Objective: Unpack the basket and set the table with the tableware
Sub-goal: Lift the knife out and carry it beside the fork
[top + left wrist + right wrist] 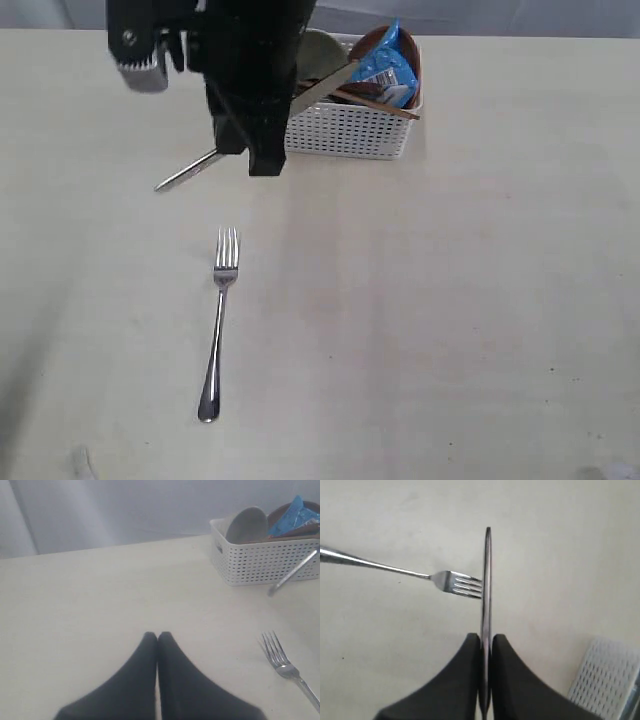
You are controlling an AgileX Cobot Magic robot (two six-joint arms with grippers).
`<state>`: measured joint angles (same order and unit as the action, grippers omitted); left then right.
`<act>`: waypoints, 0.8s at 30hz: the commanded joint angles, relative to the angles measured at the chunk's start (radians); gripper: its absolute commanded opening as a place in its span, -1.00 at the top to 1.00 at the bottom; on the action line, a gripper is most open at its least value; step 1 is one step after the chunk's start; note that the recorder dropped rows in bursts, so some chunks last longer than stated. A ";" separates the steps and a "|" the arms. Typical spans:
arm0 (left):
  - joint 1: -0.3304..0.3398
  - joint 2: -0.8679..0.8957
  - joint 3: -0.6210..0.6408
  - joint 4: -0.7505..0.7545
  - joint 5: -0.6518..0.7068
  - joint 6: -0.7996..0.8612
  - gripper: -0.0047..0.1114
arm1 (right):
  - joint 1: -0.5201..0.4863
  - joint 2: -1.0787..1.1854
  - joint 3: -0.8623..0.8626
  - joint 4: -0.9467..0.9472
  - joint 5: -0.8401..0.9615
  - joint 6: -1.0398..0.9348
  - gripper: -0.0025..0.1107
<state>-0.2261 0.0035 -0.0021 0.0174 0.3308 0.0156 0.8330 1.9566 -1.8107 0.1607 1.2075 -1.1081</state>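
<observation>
Knife (487, 565) pinched in right gripper (486, 637), left gripper (157, 635) closed, tips touching

The table (450, 300) is a pale cream matt surface with a faint wood grain and a few dark specks. The fork (220, 320) is polished steel, smooth and mirror-bright along its handle. The knife (487, 575) is the same shiny metal (it is edge-on in the right wrist view, so its flat hardly shows). The basket (350, 135) is white plastic, perforated in a fine lattice, with a dull sheen. The bowl (246, 525) looks smooth, off-white and softly matt. The packet (385, 68) is glossy blue printed film, crinkled. The plate (368, 42) is brown with a slight gloss. The left gripper (157, 636) and right gripper (486, 638) have smooth matt black fingers, plastic by the look
</observation>
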 commanded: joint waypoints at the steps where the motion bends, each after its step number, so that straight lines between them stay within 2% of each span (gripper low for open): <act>1: -0.006 -0.004 0.002 0.000 -0.011 -0.004 0.92 | 0.093 0.000 -0.003 0.013 0.013 -0.449 0.96; 11: -0.006 -0.004 0.002 0.000 -0.011 -0.004 0.92 | 0.207 0.146 -0.003 0.017 -0.016 -0.524 0.96; 24: -0.006 -0.004 0.002 -0.011 -0.011 -0.004 0.92 | 0.232 0.226 -0.003 0.062 -0.045 -0.688 0.96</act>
<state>-0.2261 0.0035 -0.0021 0.0151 0.3308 0.0156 1.0576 2.1781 -1.8107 0.2102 1.1592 -1.7655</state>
